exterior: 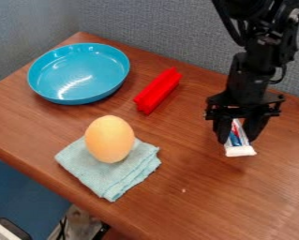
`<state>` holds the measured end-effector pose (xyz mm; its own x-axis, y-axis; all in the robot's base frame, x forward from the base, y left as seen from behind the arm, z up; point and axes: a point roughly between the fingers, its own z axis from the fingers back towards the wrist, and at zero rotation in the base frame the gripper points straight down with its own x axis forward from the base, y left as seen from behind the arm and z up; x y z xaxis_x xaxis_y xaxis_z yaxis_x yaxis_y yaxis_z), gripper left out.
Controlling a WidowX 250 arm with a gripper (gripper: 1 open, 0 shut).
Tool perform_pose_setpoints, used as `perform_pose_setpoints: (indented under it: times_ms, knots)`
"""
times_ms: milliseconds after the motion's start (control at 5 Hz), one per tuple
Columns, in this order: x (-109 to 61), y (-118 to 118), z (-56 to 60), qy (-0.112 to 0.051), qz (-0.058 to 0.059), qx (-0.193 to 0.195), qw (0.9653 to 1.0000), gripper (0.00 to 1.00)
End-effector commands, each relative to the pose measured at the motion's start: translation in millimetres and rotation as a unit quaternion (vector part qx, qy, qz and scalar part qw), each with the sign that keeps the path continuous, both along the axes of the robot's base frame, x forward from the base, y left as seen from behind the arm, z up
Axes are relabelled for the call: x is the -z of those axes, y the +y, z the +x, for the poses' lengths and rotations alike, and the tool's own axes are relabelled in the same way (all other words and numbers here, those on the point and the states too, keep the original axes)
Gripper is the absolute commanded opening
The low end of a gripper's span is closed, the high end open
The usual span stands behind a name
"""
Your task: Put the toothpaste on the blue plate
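The toothpaste [241,140] is a small white tube with red and blue print, held upright at the right side of the table. My black gripper [241,126] is shut on its upper part, coming straight down from above. The tube's lower end is at or just above the wood; I cannot tell if it touches. The blue plate [62,62] sits at the far left of the table with nothing on it, well apart from the gripper.
A red rectangular block [158,89] lies between the plate and the gripper. An orange egg-shaped object [109,138] rests on a light teal folded cloth [109,168] near the front edge. The table's front edge is far from the tube, and its right edge is out of view.
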<state>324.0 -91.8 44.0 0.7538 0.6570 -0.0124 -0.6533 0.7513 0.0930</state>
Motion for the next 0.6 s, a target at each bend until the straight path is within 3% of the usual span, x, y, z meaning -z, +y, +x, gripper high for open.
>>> perform_pose_setpoints:
  times_ms: [0, 400]
  knots:
    - [-33.7, 5.0, 9.1, -0.044, -0.014, -0.001, 0.999, 0.0]
    - [-39.6, 8.6, 7.9, -0.042, -0.014, 0.0, 0.999, 0.0]
